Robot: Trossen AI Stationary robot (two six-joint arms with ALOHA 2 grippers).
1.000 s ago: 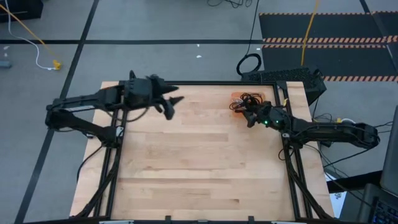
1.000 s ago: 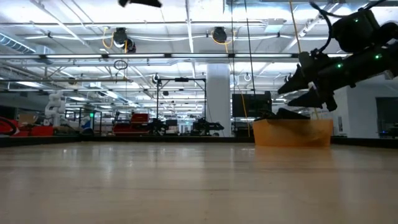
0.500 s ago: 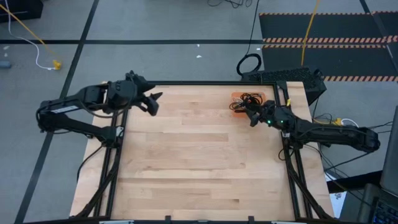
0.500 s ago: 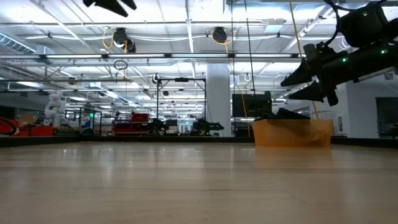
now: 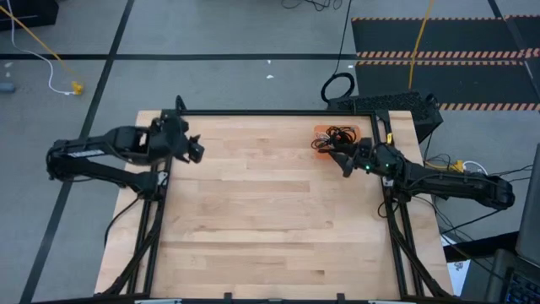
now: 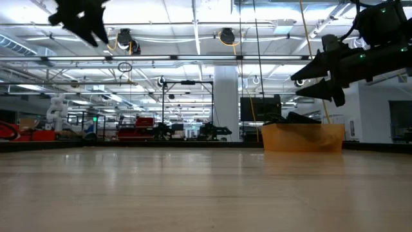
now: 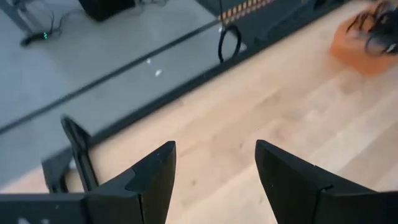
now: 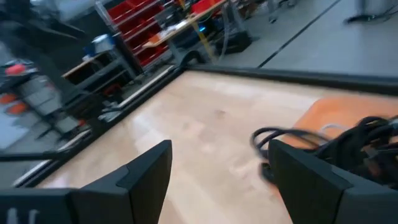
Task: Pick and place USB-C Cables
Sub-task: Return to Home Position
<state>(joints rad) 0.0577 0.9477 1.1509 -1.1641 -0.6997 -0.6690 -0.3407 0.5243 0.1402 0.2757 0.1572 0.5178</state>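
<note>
A tangle of thin black USB-C cables lies in a small orange tray near the table's far right corner; the tray also shows in the low view and, with cables, in the right wrist view. My right gripper hovers open just on the near side of the tray, raised above the table, touching nothing. My left gripper is open and empty, raised over the table's far left part.
The wooden table top is bare apart from the tray. A black frame rail runs along the far edge. A dark keyboard-like object sits past the far right corner, with a coiled cord on the floor.
My left gripper has drawn back toward the table's left edge and come lower in the low view, staying open. My right gripper has risen slightly beside the tray and levelled out. The cables and tray have not moved.
</note>
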